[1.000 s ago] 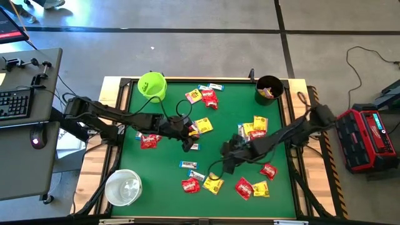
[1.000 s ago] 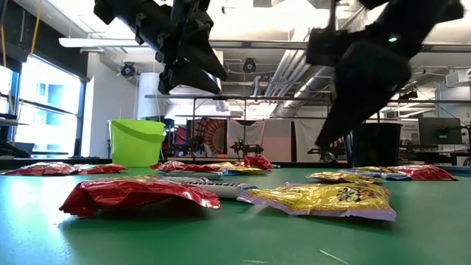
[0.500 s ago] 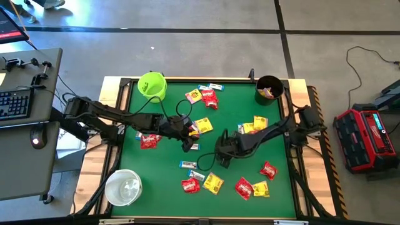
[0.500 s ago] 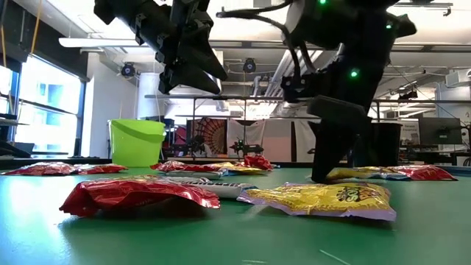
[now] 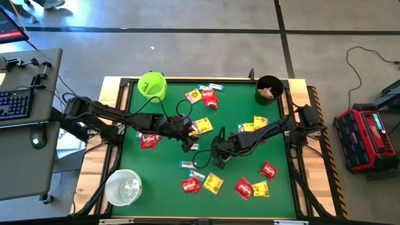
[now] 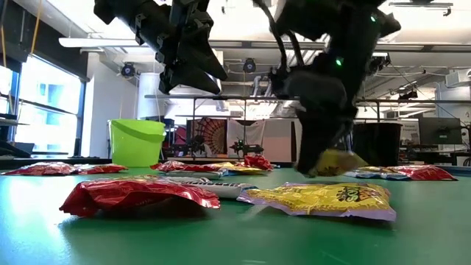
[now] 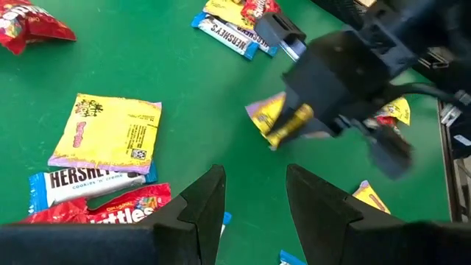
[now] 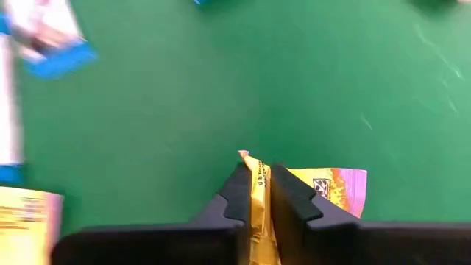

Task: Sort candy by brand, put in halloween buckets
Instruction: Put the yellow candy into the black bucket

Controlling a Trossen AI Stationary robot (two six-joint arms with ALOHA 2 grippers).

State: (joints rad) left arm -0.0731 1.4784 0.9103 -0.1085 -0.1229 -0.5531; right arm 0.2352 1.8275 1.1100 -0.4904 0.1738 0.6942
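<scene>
While the left arm waits over the middle-left of the green table [image 5: 159, 181], the high view shows the right gripper [image 5: 218, 160] reaching into the table's centre, though from above its catch is too small to make out. Three buckets stand at the edges: a lime green bucket [image 5: 152, 85] at the far left corner, a black bucket [image 5: 269, 89] at the far right corner, and a white bucket [image 5: 123, 187] at the near left corner. Loose candy is scattered between them; I count roughly six red packets, about seven yellow ones and some seven white-and-blue bars, but overlaps make this uncertain.

From table height, the right gripper [image 6: 324, 158] hangs just above the surface with a yellow packet [image 6: 335, 161] pinched in it, lifted off the cloth.

Seen from the left wrist, the left gripper [image 7: 254, 202] has its fingers parted with nothing between them, above a white-and-blue bar [image 7: 81, 182] and a red packet [image 7: 110, 206].

Through the right wrist camera, the two dark fingers [image 8: 294, 197] are closed tight on the yellow packet's edge, the packet standing upright between them.
</scene>
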